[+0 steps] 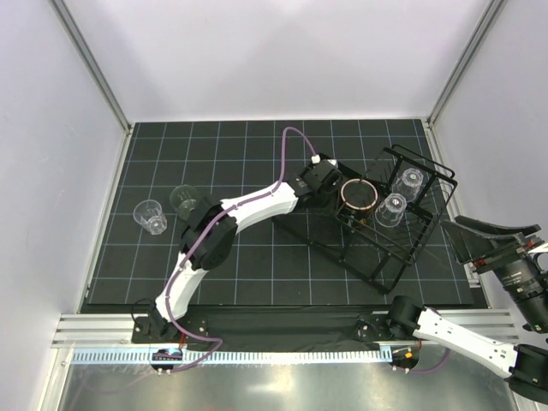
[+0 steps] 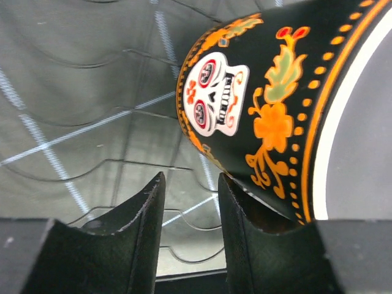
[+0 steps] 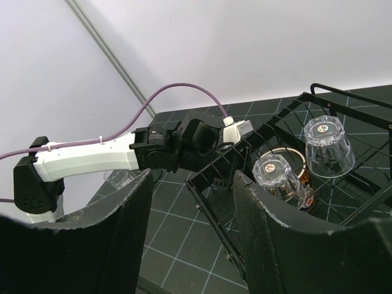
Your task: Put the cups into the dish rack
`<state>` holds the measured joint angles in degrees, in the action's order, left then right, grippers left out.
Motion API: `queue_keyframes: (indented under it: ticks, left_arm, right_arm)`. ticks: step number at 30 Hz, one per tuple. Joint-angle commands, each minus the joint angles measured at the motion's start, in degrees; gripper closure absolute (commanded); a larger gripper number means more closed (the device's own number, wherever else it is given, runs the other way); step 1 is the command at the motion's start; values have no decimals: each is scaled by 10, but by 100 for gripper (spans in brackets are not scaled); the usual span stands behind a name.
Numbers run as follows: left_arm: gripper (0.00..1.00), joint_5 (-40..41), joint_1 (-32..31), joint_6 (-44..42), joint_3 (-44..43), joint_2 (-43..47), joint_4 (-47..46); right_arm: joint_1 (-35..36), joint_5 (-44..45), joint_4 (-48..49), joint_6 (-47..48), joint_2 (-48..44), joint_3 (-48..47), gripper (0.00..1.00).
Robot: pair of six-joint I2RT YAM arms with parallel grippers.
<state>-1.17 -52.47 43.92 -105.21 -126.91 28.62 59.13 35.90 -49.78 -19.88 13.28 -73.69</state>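
Now, with your left gripper (image 2: 191,184) parted and empty beside the skull mug (image 2: 269,110) in the dish rack (image 1: 404,261), back straight out; your right gripper (image 3: 191,236) gapes idle.

Left pincer (image 2: 191,179), right pincer (image 3: 193,176): both agape.

Black gridded mat (image 1: 257,154), white walls (image 1: 274,51), aluminium rail at near edge (image 1: 94,330), black gripper at right (image 1: 522,282)
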Motion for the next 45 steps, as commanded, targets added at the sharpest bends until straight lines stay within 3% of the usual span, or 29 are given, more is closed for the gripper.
queue_keyframes:
  ticks: [1, 15, 22, 33, 41, 43, 45]
  left_arm:
    - [60, -35, -8, -4, 8, 14, -57]
    - [49, 125, 21, -38, 155, 188, -8]
    - [43, 192, 25, -59, 172, 301, 62]
    - [42, 300, 74, 9, 276, 519, 170]
    - [30, 364, 115, 79, 390, 678, 236]
    - [31, 365, 133, 99, 396, 683, 259]
    - [42, 338, 176, 94, 388, 664, 288]
  right_arm:
    - [4, 8, 11, -2, 7, 2, 43]
    - [3, 2, 19, -1, 17, 6, 43]
    - [3, -6, 14, 5, 47, 6, 43]
    - [3, -59, 18, 32, 146, 11, 42]
    - [4, -157, 74, 59, 247, -12, 40]
    - [3, -181, 84, 59, 275, -21, 39]
    - [3, -202, 92, 56, 289, -23, 39]
